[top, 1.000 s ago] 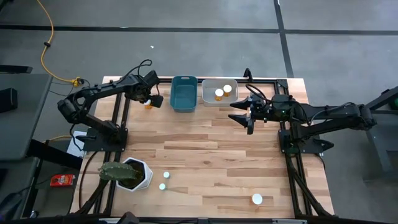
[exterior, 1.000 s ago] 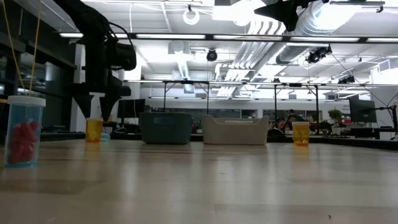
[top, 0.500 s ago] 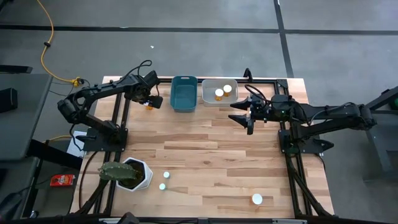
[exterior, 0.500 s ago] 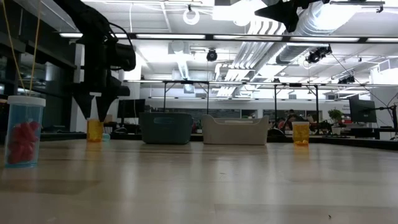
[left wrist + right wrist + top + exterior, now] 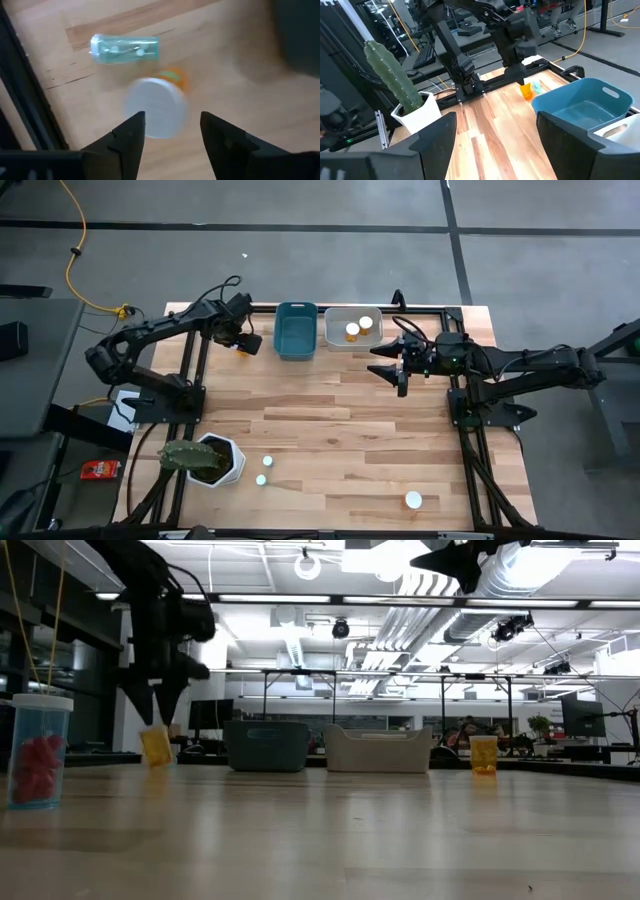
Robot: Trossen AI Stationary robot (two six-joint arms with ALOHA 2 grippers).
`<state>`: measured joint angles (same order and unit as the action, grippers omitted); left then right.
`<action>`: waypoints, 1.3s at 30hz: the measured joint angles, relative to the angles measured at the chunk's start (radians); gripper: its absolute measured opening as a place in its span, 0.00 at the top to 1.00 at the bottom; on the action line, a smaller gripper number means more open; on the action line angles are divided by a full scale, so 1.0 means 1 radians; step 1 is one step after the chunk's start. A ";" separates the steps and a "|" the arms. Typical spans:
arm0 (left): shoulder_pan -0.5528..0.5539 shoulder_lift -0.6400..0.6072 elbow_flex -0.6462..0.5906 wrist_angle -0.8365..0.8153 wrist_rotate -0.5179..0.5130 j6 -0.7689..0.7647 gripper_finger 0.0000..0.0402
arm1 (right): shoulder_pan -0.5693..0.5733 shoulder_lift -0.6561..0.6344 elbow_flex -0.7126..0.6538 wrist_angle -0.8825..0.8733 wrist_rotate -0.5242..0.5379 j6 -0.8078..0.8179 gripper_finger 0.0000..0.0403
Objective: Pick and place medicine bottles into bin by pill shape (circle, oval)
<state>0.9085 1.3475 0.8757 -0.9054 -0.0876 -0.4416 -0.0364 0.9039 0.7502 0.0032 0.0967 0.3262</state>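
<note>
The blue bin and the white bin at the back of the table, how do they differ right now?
The blue bin is teal-blue; the white bin is pale grey-white. The blue bin looks empty, while the white bin holds two medicine bottles. The blue bin sits nearer the left end effector; the white bin nearer the right end effector. Both are open-topped and side by side.

An amber-orange bottle (image 5: 165,100) with white cap, a blue bin (image 5: 295,330), a pale grey bin (image 5: 333,335).

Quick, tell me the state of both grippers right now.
Left gripper: fingers part open, holding nothing, just above a tilted medicine bottle.
Right gripper: open, holding nothing.
</note>
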 joint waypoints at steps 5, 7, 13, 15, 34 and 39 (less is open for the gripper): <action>0.000 -0.143 0.000 -0.004 0.044 0.038 0.61 | 0.000 0.000 0.000 0.002 -0.001 0.017 0.34; 0.000 -0.198 0.000 -0.009 0.042 0.043 0.63 | 0.000 0.000 0.000 0.005 -0.001 0.013 0.34; 0.001 -0.291 0.000 -0.022 0.020 0.044 0.67 | 0.000 0.000 0.000 0.009 -0.002 0.015 0.34; -0.001 -0.297 0.000 -0.027 0.036 0.043 0.68 | 0.000 0.000 0.000 0.009 -0.002 0.015 0.34; -0.027 -0.139 0.000 -0.011 0.050 0.135 0.34 | 0.000 0.000 0.000 0.009 -0.003 0.036 0.34; -0.027 -0.087 0.000 0.001 0.050 0.139 0.23 | 0.000 0.000 0.000 0.008 -0.003 0.036 0.34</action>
<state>0.8818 1.2604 0.8761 -0.9040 -0.0376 -0.3027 -0.0364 0.9039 0.7502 0.0116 0.0940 0.3622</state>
